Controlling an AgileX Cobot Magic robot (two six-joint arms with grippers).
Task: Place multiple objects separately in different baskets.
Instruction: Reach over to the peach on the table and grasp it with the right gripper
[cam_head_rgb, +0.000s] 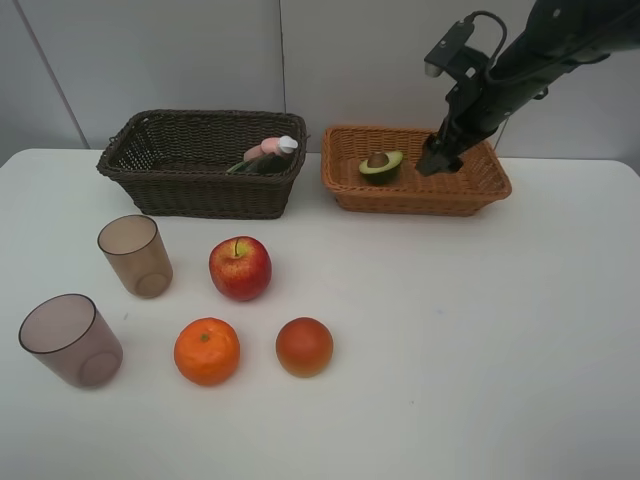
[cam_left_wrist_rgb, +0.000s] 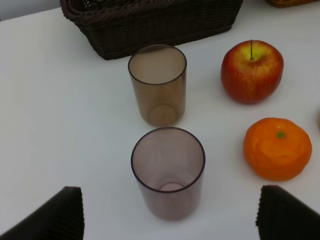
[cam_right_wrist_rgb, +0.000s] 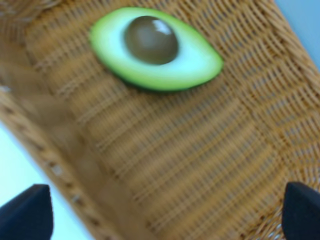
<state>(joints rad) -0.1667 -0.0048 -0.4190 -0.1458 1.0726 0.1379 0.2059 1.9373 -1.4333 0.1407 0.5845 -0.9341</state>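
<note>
The right fingers (cam_right_wrist_rgb: 302, 210) stand spread wide and empty over the floor of the light orange-tan basket (cam_head_rgb: 400, 195), just beside the halved avocado (cam_right_wrist_rgb: 155, 47). It lies cut face up on the weave, clear of both tips — so it looks delivered to its place. The left fingers (cam_left_wrist_rgb: 55, 215) are wide apart, holding nothing, hovering above the counter (cam_left_wrist_rgb: 50, 100) with the nearer cup (cam_left_wrist_rgb: 168, 172) framed between them — likely the next pick. Past it stand the second cup (cam_left_wrist_rgb: 157, 85), the red apple (cam_left_wrist_rgb: 251, 71) and the orange (cam_left_wrist_rgb: 277, 148); the orange-red fruit (cam_head_rgb: 304, 346) sits near them. Something pink, white and green lies in the dark brown basket (cam_head_rgb: 200, 195).
</note>
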